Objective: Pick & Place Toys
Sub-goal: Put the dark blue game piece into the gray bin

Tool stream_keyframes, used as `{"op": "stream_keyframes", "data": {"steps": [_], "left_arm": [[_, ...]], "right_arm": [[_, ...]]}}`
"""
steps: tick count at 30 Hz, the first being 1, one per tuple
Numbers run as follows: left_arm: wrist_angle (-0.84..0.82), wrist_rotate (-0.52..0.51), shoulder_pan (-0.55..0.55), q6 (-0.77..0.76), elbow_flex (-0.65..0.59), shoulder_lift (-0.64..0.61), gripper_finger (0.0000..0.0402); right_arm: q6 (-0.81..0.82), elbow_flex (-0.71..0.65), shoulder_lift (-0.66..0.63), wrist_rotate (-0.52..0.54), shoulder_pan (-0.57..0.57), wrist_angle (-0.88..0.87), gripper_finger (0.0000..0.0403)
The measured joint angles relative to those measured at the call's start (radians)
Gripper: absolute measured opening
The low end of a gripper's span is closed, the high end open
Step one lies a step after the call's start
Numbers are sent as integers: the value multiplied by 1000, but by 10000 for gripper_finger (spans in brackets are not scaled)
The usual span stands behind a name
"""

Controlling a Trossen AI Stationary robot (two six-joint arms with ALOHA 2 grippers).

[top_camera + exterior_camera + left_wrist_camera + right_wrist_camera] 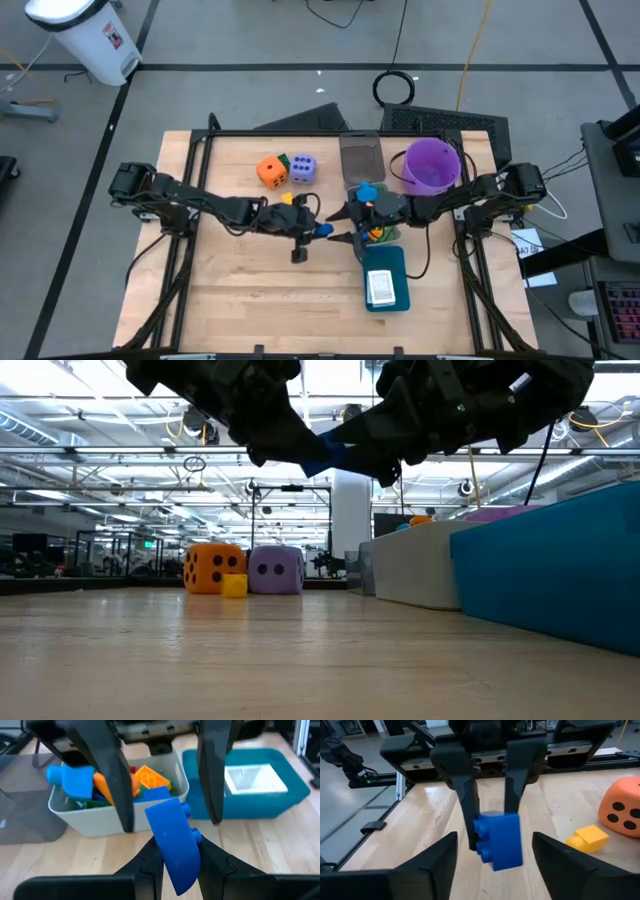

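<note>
My left gripper (316,231) is shut on a blue plastic block (322,231) above the table's middle. My right gripper (343,226) is open, facing it from the right; its fingers stand either side of the block's far end without touching it. An orange dotted die (270,170), a lavender dotted die (303,168) and a small yellow block (234,585) rest on the table farther back. A white bin (75,817) under the right gripper holds several coloured blocks. A white picture card (380,288) lies in the teal tray (398,262). My left gripper pinches the blue block's two flat sides (167,862) between its two fingers, at one end of the block. The fingers slant downward, coming from the table's left. The block sticks out beyond the fingertips, studs (192,825) to one side, lifted clear of the table (325,450).
A purple bucket (432,165) stands at the back right, with a clear grey container (360,155) to its left. The teal tray (250,810) lies in front of the bin, toward the near edge. Bare wood lies at the near left.
</note>
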Motion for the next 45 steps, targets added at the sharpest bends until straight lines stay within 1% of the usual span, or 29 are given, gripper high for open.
{"op": "stream_keyframes", "data": {"steps": [8, 13, 20, 24, 28, 32, 36, 41, 45], "left_arm": [[29, -2, 0, 1, 0, 0, 85], [29, 0, 0, 2, 0, 0, 85], [30, 7, -2, 3, 0, 0, 89], [34, 2, -11, -31, 0, 0, 117], [30, -4, -17, -106, 0, 0, 166], [30, 2, -18, -112, 0, 0, 221], [23, 20, -18, -85, -1, 0, 261], [-8, 19, -18, -81, -1, 1, 285], [-4, 19, -17, -81, -1, 1, 284]], "right_arm": [[-5, 0, 0, 2, 0, 6, 179], [-28, 0, 0, 1, 0, 10, 134], [-56, 0, 0, -56, -1, 18, 63], [-66, 0, 0, -73, -1, 22, 62], [-104, 0, -24, -82, -2, -25, 62], [-109, 0, -100, -74, -12, -149, 62], [-107, 0, -212, -22, -13, -332, 62], [-30, 0, -343, -24, -10, -629, 65], [41, -6, -407, -18, -11, -820, 78]]}}
